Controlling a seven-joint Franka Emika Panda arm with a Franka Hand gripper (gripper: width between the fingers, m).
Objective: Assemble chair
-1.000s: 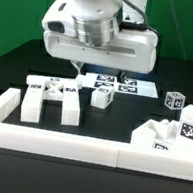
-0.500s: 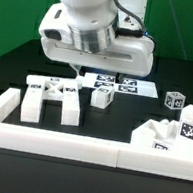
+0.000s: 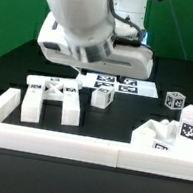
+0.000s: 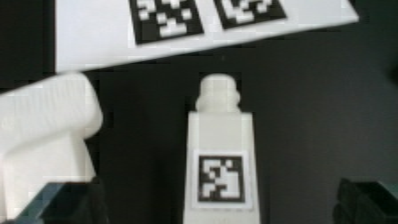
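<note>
The chair lies in loose white tagged parts. A cross-braced frame [image 3: 54, 98] lies at the exterior view's left, and a short leg [image 3: 102, 98] stands beside it. More parts [image 3: 174, 135] are piled at the right, with a small cube [image 3: 175, 99] behind them. My gripper [image 3: 78, 74] hangs above the table just behind the frame and the leg. In the wrist view a leg [image 4: 219, 150] with a round peg and a tag lies in line between my fingertips [image 4: 54, 205], well apart from both. The gripper [image 4: 214, 207] is open and empty.
The marker board [image 3: 117, 84] lies behind the leg and also shows in the wrist view [image 4: 196, 30]. A long white border wall [image 3: 77, 142] runs along the front and up the left side. Another white part [image 4: 45, 130] sits beside the leg.
The arm has swung and tilted towards the exterior view's left, and the hand has turned slightly. The parts on the table have not moved.
</note>
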